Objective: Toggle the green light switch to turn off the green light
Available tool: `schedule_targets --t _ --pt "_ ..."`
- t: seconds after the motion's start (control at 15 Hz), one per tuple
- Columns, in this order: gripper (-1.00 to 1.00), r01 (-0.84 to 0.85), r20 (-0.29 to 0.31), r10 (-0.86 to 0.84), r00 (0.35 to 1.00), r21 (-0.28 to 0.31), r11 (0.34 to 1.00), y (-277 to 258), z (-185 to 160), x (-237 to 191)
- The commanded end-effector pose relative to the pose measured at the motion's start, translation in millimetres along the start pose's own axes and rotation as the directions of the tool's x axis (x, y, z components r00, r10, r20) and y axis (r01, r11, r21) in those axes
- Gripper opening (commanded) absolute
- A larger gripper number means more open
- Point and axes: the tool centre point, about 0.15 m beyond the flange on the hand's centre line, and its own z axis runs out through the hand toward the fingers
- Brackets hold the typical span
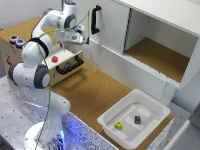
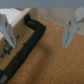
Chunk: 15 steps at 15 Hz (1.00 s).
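Observation:
The green light switch and the green light do not show in either view; the arm may hide them. My gripper (image 1: 76,39) hangs over the wooden control box (image 1: 10,52), near its drawer with a black handle (image 1: 70,65). In the wrist view the gripper (image 2: 39,30) is open and empty, its two fingers (image 2: 7,27) wide apart. The black drawer handle (image 2: 31,41) lies below them over the cork surface. A red button (image 1: 54,59) sits on the box top. Two round buttons (image 1: 17,41) sit on the box top at the exterior view's left.
A white cabinet (image 1: 160,25) with an open compartment stands at the back, its sliding door bearing a black handle (image 1: 95,20). A white bin (image 1: 111,116) at the front of the exterior view's right holds a yellow cube (image 1: 118,125) and a dark cube (image 1: 137,119).

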Motion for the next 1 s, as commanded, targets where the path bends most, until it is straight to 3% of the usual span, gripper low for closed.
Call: schedule_targets --t 0.0,0.13,0.33,0.53,0.73,0.93 --pt "1.00 -0.133 -0.090 0.136 0.987 0.044 0.990 31 63 -29" --pt "1.00 -0.193 -0.064 0.199 0.978 0.083 0.978 30 79 -27" --pt "1.00 -0.310 -0.080 0.323 0.943 0.135 0.941 24 91 -24" --pt "1.00 -0.496 -0.052 0.512 0.858 0.177 0.850 19 104 -20" --pt "1.00 -0.578 -0.036 0.592 0.805 0.181 0.796 20 110 -10" --pt "1.00 -0.550 -0.036 0.564 0.825 0.179 0.816 22 111 7"
